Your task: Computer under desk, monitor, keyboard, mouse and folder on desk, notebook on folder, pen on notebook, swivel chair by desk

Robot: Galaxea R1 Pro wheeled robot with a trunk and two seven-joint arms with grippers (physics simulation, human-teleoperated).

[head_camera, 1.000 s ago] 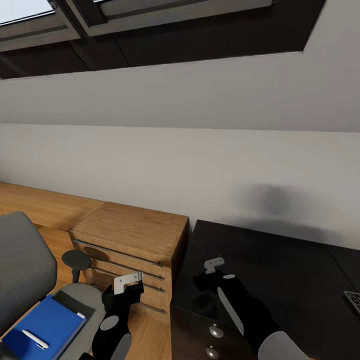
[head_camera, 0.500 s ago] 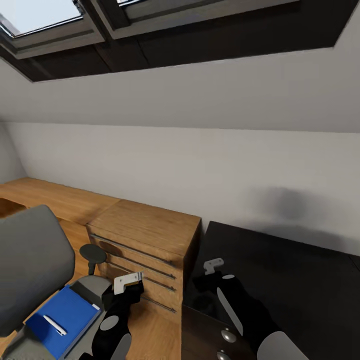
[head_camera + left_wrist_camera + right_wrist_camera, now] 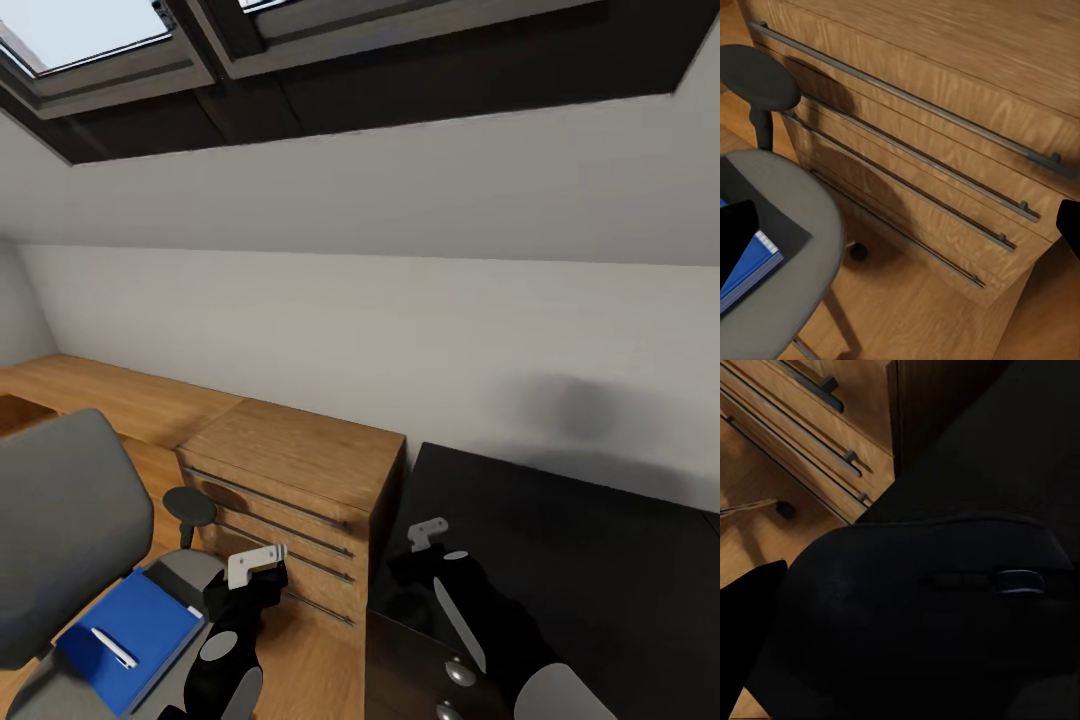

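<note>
Nothing shifts except my view, slightly; my right gripper (image 3: 428, 533) grips the mouse (image 3: 922, 607) above the tabletop (image 3: 560, 560), left gripper (image 3: 256, 566) indistinct beside the chair (image 3: 60, 520).

- The black desk (image 3: 560, 540) top lies bare across its near corner, open to a reach from above.
- The wooden dresser (image 3: 290, 490) stands tight against the desk's left side, closing that flank.
- Between dresser and swivel chair (image 3: 70, 520) runs a narrow strip of wood floor (image 3: 915, 315); the chair's black armrest (image 3: 188, 505) juts into it.
- The sloped ceiling (image 3: 400, 190) hangs low over the back wall.
- The folder (image 3: 130, 625) and pen (image 3: 112, 647) lie uncovered on the seat.
</note>
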